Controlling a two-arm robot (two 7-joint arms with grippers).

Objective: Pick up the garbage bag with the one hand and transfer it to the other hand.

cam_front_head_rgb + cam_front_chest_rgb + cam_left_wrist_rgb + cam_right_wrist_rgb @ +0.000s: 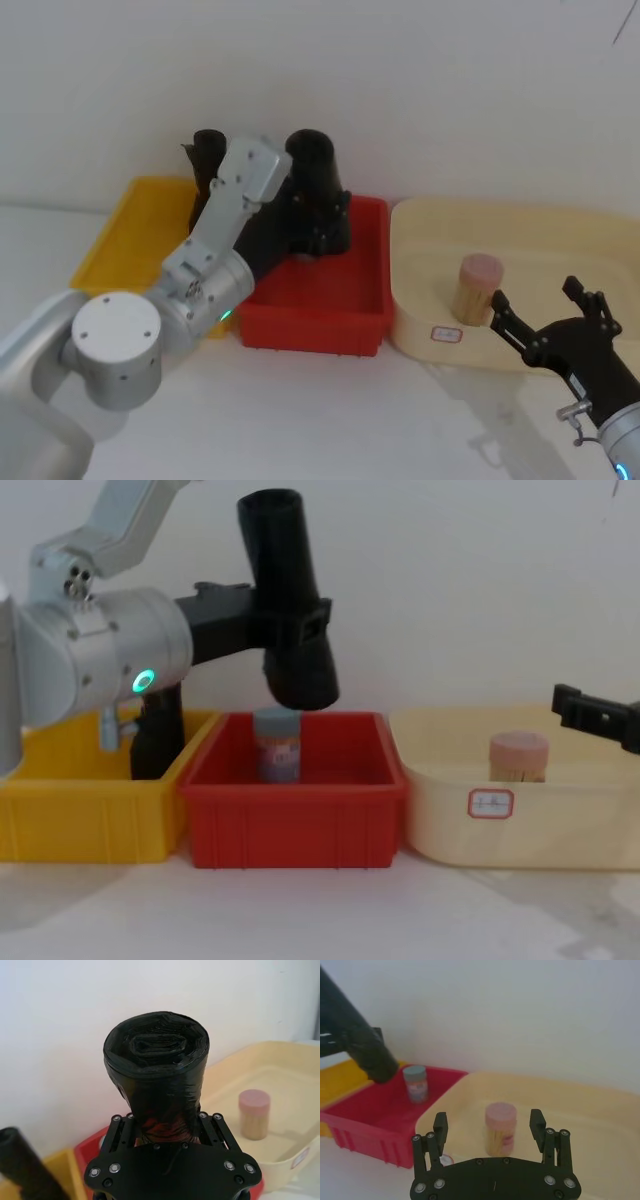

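Observation:
The garbage bag [290, 600], a smooth black roll, hangs tilted in the air above the red bin [295, 820]. My left gripper [300, 630], on the arm with the green-cyan light, is shut on its middle. In the left wrist view the garbage bag [157, 1067] rises between the fingers [122, 1132]. From the head view the garbage bag [318, 190] sits over the bin's back edge. My right gripper [535, 292] stands open over the cream tray [520, 215], apart from the bag and close to a pink-lidded jar [478, 288].
A second black roll [155, 735] stands in the yellow bin [70, 825] behind my left arm. A small blue-lidded jar [278, 745] stands in the red bin, just under the bag's flared end. The wall is close behind the bins.

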